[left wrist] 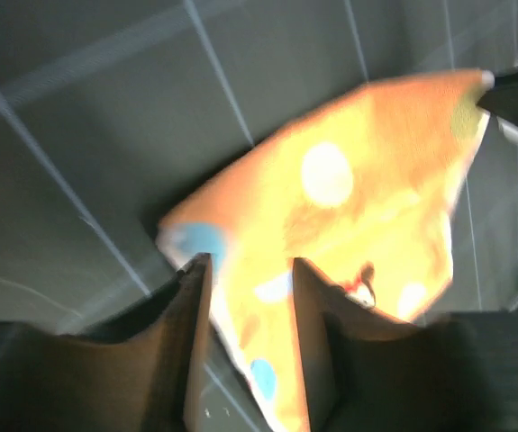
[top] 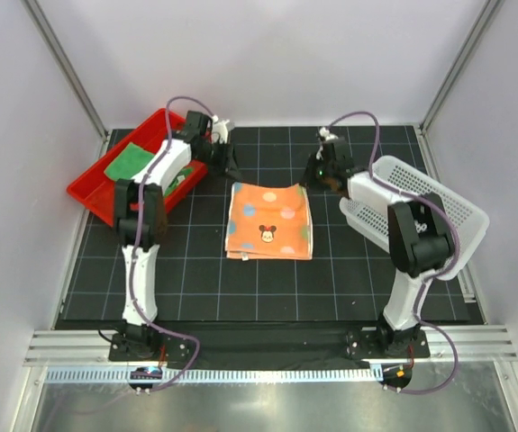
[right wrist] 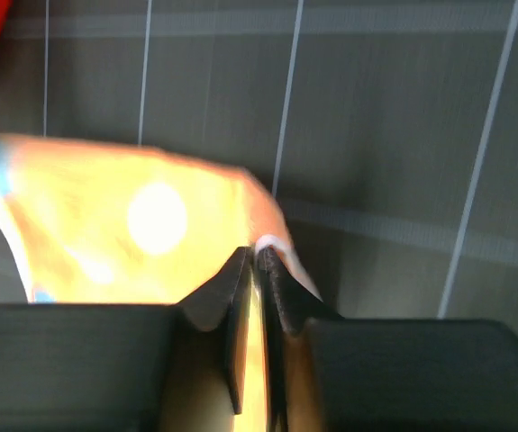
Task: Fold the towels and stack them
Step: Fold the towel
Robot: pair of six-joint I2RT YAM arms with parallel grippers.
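An orange towel (top: 269, 220) with pastel dots and a cartoon face lies folded on the black grid mat. My left gripper (top: 231, 166) is at its far left corner. In the left wrist view the left gripper (left wrist: 248, 265) is open, and the towel (left wrist: 349, 198) shows between and beyond the fingers. My right gripper (top: 317, 175) is at the far right corner. In the right wrist view it (right wrist: 257, 256) is slightly open at the towel's edge (right wrist: 123, 225). A plain green towel (top: 132, 162) lies in the red tray. The yellow "HELLO" towel is not in view.
The red tray (top: 87, 193) sits at the far left, partly off the mat. A white perforated basket (top: 439, 193) stands on the right beside the right arm. Grey walls close in the back and sides.
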